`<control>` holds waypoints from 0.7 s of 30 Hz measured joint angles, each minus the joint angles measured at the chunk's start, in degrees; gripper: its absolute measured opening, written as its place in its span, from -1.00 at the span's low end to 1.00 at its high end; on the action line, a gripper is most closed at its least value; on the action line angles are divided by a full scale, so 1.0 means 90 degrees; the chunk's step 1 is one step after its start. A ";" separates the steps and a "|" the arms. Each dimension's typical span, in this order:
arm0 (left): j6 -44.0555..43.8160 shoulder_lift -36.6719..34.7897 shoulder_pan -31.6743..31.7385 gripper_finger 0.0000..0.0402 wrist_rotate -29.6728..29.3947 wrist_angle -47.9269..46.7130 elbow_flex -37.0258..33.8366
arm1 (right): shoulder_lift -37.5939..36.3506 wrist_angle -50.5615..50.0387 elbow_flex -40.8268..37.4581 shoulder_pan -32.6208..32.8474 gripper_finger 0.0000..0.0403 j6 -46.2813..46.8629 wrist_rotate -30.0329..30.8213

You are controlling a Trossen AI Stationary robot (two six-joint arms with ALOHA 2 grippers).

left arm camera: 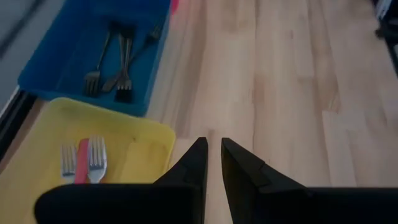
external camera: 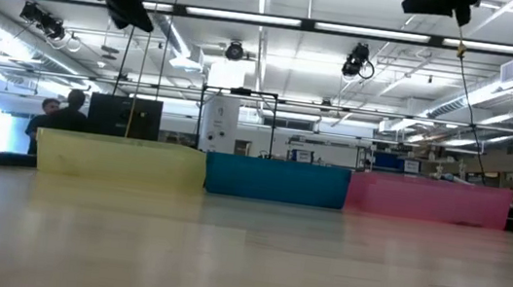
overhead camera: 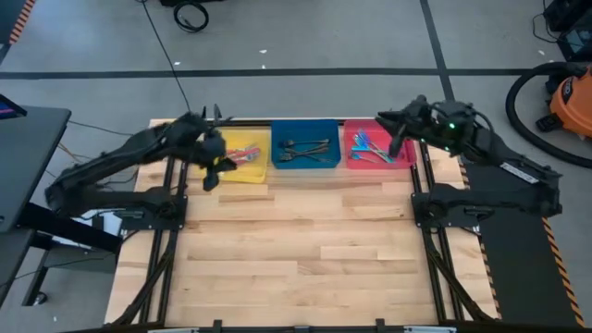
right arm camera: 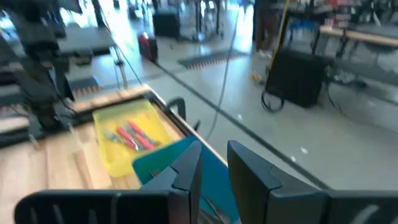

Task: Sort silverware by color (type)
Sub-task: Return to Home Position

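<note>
The left gripper (left arm camera: pixel 212 151), slightly apart and empty, hangs beside the yellow bin (left arm camera: pixel 146 134) holding slim red-handled forks (left arm camera: pixel 83 160).

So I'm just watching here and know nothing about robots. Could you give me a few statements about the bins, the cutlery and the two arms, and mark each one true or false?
1. The red-handled cutlery lies in the yellow bin. True.
2. The blue bin in the middle is empty. False: it holds dark grey metal forks.
3. The blue-handled pieces lie in the red bin. True.
4. Loose cutlery is scattered over the wooden table. False: the high view shows none outside the bins.
5. The left gripper holds a fork. False: nothing sits between its fingers.
6. The right gripper hangs over the yellow bin. False: it is at the red bin.
</note>
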 joint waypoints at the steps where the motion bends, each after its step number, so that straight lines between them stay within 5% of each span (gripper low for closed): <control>1: -0.0118 -0.0317 -0.0050 -0.78 -0.0017 0.0237 -0.0316 | -0.0168 0.0119 -0.0145 0.0048 -0.58 -0.0001 0.0001; 10: -0.1316 -0.2576 -0.0742 -0.78 -0.1105 0.2723 -0.2744 | -0.1331 0.1012 -0.1825 0.0520 -0.59 0.0252 -0.0005; 21: -0.1281 -0.3262 -0.1476 -0.78 -0.1573 0.4213 -0.4411 | -0.2164 0.1510 -0.3836 0.1106 -0.59 0.0622 -0.0007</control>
